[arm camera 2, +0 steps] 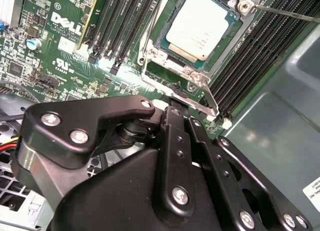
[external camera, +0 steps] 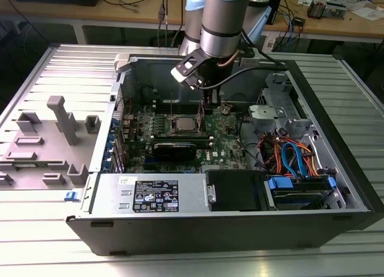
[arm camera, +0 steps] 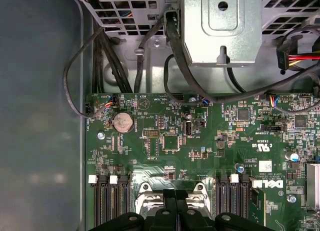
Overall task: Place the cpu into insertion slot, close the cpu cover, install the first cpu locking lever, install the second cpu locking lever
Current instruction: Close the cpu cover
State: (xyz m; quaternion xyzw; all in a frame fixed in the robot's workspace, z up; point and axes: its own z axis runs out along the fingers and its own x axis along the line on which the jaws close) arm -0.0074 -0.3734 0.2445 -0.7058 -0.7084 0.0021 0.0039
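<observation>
An open computer case [external camera: 240,235] lies on its side on a ribbed metal bench [external camera: 54,253]. A grey plastic fixture [external camera: 57,133] sits on the exterior view's left. Wooden benches [external camera: 138,16] strewn with cables stand behind.

Inside the case you face a green motherboard [external camera: 228,148]. The cpu [arm camera 2: 200,28] lies flat in the insertion slot [arm camera 2: 172,66], its dull silver top facing up. It is square, so it has no long axis. Its edges run in line with the black memory slots [arm camera 2: 250,56] on either side.

Your arm comes straight down into the case. The gripper [arm camera 2: 182,113] has its black fingers [arm camera: 170,213] drawn together. Its tip is just beside the raised metal cpu cover at the slot's edge; whether they touch cannot be told.
</observation>
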